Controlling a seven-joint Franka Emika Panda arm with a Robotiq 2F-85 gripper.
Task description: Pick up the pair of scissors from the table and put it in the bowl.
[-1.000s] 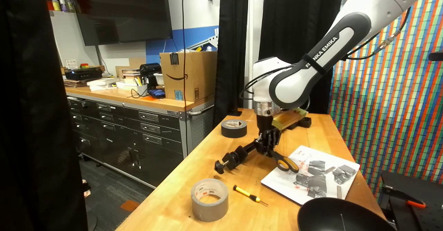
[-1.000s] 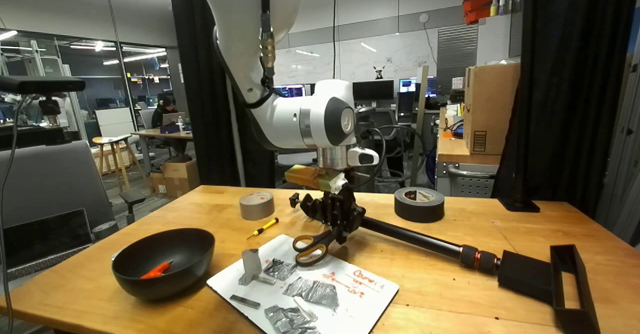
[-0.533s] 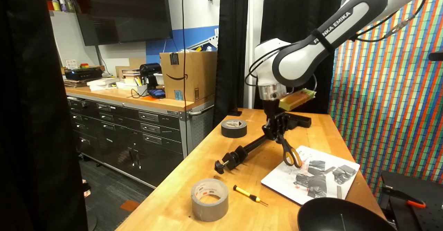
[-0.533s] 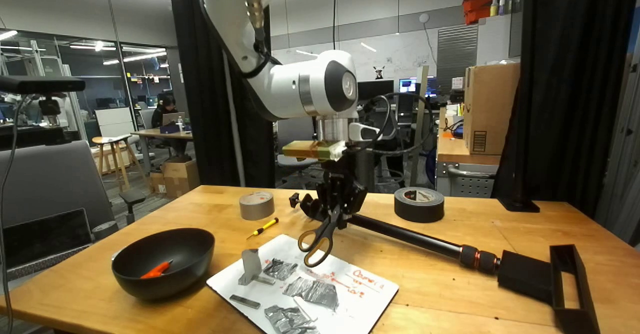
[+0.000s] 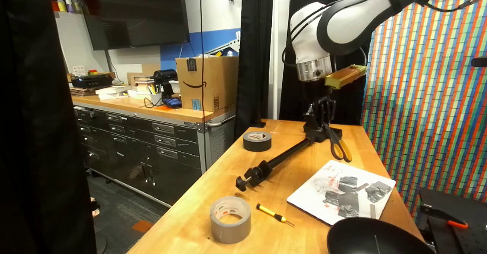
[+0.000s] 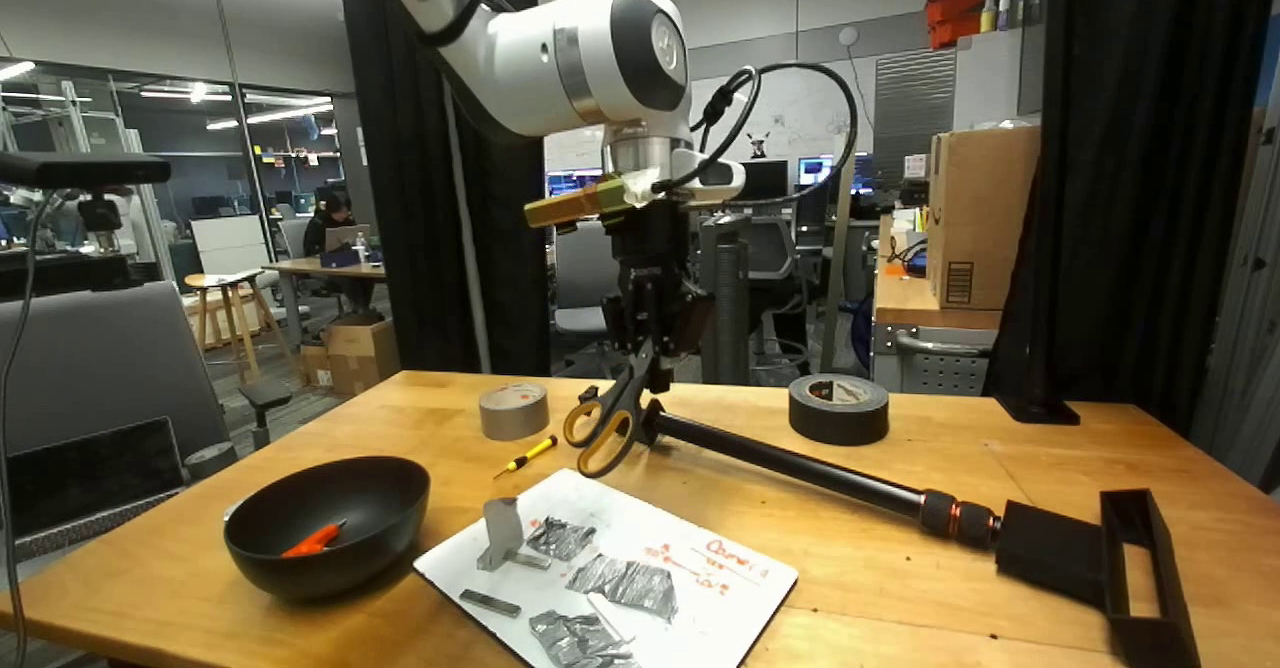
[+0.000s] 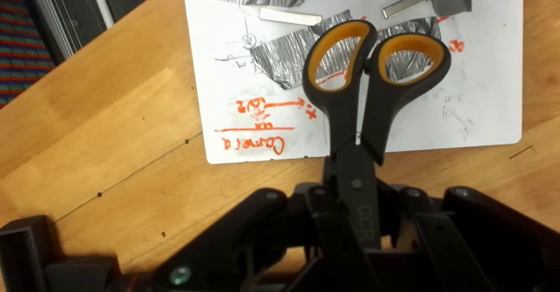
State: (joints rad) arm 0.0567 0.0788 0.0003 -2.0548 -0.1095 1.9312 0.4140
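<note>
My gripper (image 5: 320, 121) is shut on the pair of scissors (image 5: 333, 137), which has black handles with orange-yellow inner loops. In the wrist view the gripper (image 7: 356, 196) clasps the scissors (image 7: 355, 169) at the blade end, and the loops point away over the white board. In an exterior view the gripper (image 6: 650, 358) holds the scissors (image 6: 628, 396) tilted, loops down, above the table. The black bowl (image 6: 340, 576) stands on the table away from the gripper; an orange-handled tool (image 6: 315, 540) lies in it. The bowl (image 5: 361, 224) is cut off at the bottom edge in an exterior view.
A white board (image 6: 725, 588) with tape scraps lies beside the bowl. A long black rod tool (image 6: 820, 470) lies under and beyond the gripper. A dark tape roll (image 6: 838, 420), a tan-grey tape roll (image 6: 512, 416) and a yellow screwdriver (image 6: 528, 456) are on the table.
The gripper has risen and lifted the scissors from over the board's edge into the air. The scissors have swung to hang loops down. The bowl has not moved.
</note>
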